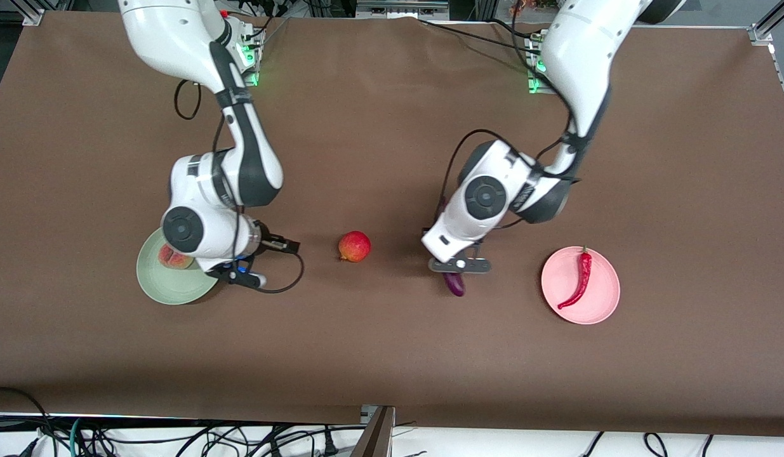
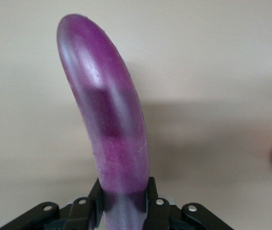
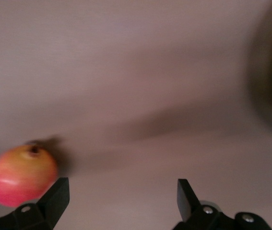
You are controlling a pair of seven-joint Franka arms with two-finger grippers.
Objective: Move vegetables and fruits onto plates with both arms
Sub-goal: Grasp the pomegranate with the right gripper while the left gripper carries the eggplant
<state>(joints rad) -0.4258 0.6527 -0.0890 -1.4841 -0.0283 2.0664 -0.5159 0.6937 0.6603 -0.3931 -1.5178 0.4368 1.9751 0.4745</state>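
Overhead, a brown table (image 1: 379, 355) fills the scene. The right gripper (image 3: 121, 194), fingers wide and empty, hangs beside the green plate (image 1: 169, 289), where the wrist half-hides the peach (image 1: 172, 257). The pomegranate (image 1: 354, 246) lies mid-table. The left gripper (image 2: 124, 203) clamps the eggplant (image 2: 109, 120); the chili (image 1: 579, 279) rests on the pink plate (image 1: 604, 298).

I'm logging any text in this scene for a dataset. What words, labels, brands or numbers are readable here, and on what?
None: no readable text in any view.
The eggplant, chili pepper, peach, pomegranate-like fruit, green plate, pink plate and both arms' shells carry no readable lettering.
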